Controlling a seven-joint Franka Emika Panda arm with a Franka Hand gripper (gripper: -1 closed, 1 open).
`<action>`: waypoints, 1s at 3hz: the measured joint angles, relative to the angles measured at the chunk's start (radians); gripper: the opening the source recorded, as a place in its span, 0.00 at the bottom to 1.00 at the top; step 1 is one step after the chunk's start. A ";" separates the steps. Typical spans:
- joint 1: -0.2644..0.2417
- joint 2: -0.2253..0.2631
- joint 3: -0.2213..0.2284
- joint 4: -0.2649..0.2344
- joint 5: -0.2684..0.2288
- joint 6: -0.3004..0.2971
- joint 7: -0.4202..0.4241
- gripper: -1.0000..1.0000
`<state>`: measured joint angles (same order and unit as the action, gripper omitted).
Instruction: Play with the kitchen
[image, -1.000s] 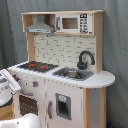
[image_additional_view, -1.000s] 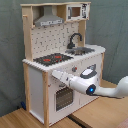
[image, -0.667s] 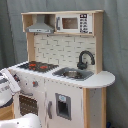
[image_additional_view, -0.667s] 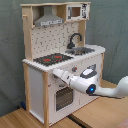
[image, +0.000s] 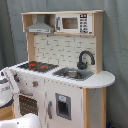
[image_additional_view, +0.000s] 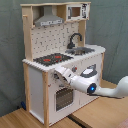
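Observation:
The kitchen (image: 65, 95) is a white and light-wood toy unit and shows in both exterior views. It has a black-red stovetop (image_additional_view: 50, 59), a grey sink (image_additional_view: 83, 50) with a black faucet (image_additional_view: 75, 39), a hood (image_additional_view: 49, 19) and a small microwave (image: 72, 23). In the second exterior view my white arm (image_additional_view: 107, 91) reaches in from the right. My gripper (image_additional_view: 60, 74) is at the front panel, just below the stovetop and above the oven door (image_additional_view: 62, 97), by the knobs. In the first exterior view only part of the arm (image: 6, 86) shows at the left edge.
The kitchen stands on a wooden floor or tabletop (image_additional_view: 100, 114) before a grey curtain (image_additional_view: 12, 60). A rounded white object (image: 20, 121) sits at the bottom of the first exterior view's left.

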<state>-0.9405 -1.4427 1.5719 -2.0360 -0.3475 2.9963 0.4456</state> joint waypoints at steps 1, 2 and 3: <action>0.000 0.000 0.007 0.001 0.000 0.021 0.051 0.00; 0.000 0.000 0.008 0.001 0.000 0.022 0.051 1.00; 0.068 -0.021 0.011 -0.001 -0.004 -0.013 -0.069 1.00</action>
<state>-0.8723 -1.4633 1.5829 -2.0371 -0.3513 2.9835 0.3769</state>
